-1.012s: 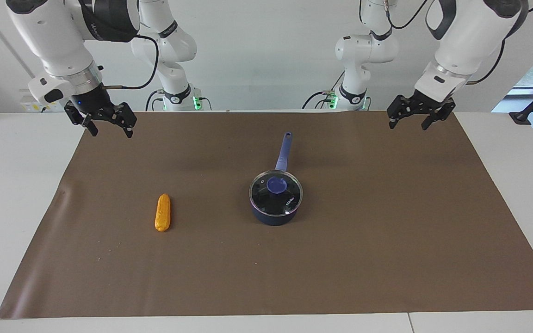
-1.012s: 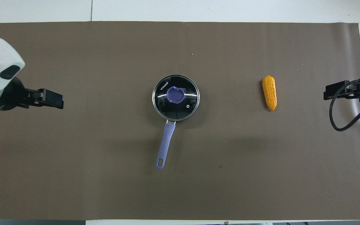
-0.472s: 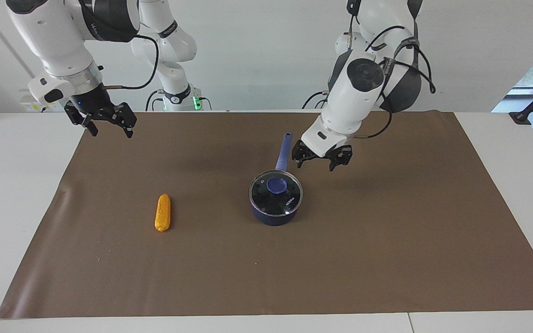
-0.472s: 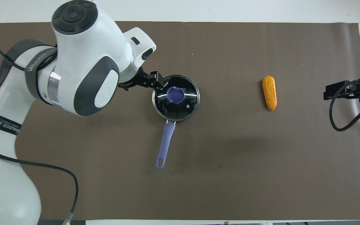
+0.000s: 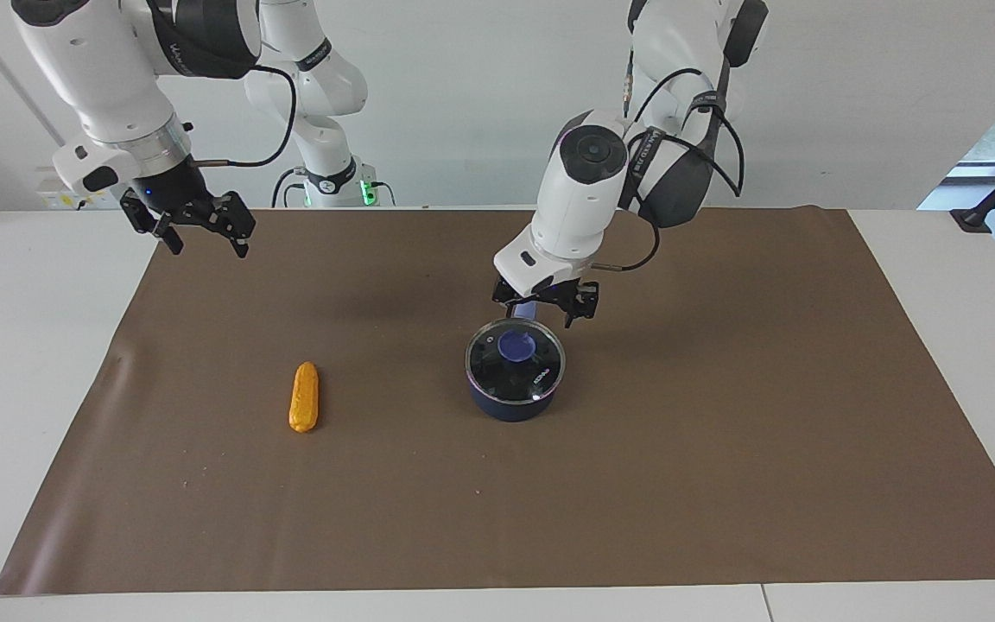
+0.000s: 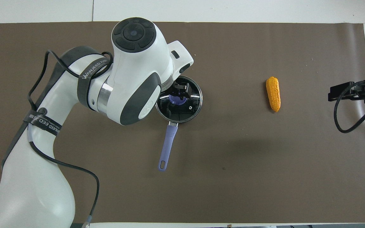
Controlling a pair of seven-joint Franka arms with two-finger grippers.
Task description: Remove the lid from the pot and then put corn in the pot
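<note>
A dark pot [image 5: 510, 399] sits mid-mat with its lid [image 5: 515, 361] on, and the left gripper [image 5: 547, 309] hangs just above the lid, fingers spread, holding nothing. The corn [image 5: 304, 396] lies on the mat toward the right arm's end. The right gripper [image 5: 202, 231] waits over the mat's right edge, fingers spread and empty.
</note>
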